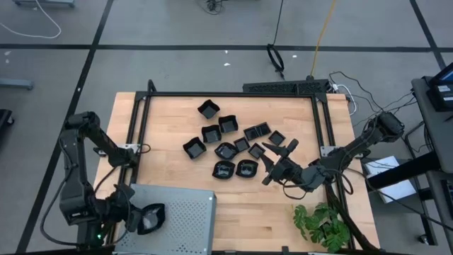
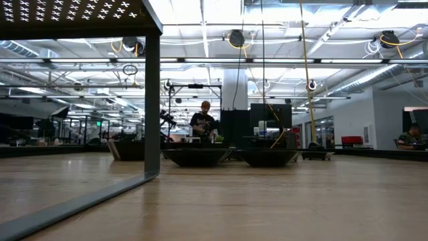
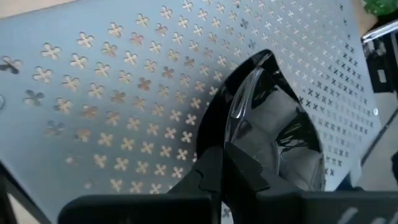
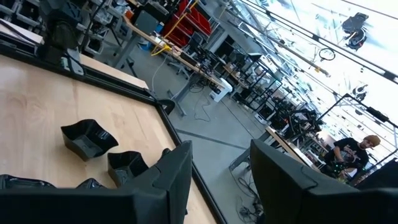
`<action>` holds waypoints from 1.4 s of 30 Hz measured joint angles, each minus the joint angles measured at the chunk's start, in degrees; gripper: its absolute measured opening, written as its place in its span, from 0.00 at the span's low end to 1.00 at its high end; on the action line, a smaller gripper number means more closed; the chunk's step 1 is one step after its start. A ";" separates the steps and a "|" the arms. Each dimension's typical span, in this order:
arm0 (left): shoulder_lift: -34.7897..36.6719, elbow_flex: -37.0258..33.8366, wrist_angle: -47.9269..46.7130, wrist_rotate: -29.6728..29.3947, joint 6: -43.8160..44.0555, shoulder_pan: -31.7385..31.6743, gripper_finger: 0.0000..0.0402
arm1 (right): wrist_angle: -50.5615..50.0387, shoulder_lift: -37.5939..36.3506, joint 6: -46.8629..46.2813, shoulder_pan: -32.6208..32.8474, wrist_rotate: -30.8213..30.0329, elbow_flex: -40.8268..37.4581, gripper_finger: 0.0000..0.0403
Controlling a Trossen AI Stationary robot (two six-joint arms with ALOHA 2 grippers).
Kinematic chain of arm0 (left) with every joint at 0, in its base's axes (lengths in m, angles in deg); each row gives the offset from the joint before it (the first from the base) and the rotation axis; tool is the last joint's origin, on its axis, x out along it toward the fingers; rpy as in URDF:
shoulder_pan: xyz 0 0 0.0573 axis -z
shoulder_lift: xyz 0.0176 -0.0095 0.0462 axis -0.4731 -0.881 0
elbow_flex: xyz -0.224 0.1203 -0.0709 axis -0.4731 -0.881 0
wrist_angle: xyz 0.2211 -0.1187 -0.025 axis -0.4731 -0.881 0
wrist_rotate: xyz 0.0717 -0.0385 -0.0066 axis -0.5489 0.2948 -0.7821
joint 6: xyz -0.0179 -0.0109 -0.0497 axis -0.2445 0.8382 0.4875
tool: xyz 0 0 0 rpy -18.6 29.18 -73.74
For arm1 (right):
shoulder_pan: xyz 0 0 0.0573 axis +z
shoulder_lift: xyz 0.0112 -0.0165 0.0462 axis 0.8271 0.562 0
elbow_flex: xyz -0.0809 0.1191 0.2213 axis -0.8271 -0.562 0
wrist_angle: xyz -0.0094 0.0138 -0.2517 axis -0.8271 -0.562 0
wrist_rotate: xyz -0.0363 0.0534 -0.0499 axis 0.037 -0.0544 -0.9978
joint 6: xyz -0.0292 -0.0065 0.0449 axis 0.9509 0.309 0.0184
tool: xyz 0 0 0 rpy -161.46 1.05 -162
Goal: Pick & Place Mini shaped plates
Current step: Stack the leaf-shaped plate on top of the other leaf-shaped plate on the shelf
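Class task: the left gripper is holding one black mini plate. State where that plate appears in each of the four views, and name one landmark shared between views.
High view: plate at lower left, in the left gripper, over the grey tray's left end.
Low view: not in it.
Left wrist view: plate at centre right, clamped by the fingers.
Right wrist view: not in it.
Shared landmark: the perforated tray.

Several black dishes (image 2: pixel 199 156) sit on the table (image 2: pixel 267 201) (a person (image 2: pixel 202 124) stands beyond).
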State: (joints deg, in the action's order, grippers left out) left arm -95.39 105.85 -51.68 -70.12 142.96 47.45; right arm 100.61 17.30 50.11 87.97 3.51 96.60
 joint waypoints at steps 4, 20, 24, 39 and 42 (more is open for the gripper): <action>0.00 0.00 0.27 0.01 -1.76 0.56 0.10 | 0.00 0.00 0.00 0.02 0.02 0.00 0.39; 0.02 0.00 -2.10 -10.34 -10.22 0.52 0.35 | -0.02 0.00 -0.02 0.02 0.02 0.00 0.44; 0.02 0.00 -1.78 -11.57 -13.54 0.52 0.38 | -0.02 0.00 -0.02 0.02 0.04 0.00 0.43; 2.80 0.00 -9.64 -46.58 -28.88 -1.52 0.38 | -4.28 0.00 -7.51 0.17 6.88 0.02 0.45; 2.64 0.00 -9.35 -55.36 -33.58 -4.38 0.38 | -11.41 0.00 -15.30 -0.03 11.20 0.02 0.45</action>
State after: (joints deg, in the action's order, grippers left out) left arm -92.75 105.85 -61.03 -125.47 109.38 43.07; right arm 89.20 17.30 34.81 87.94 14.71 96.62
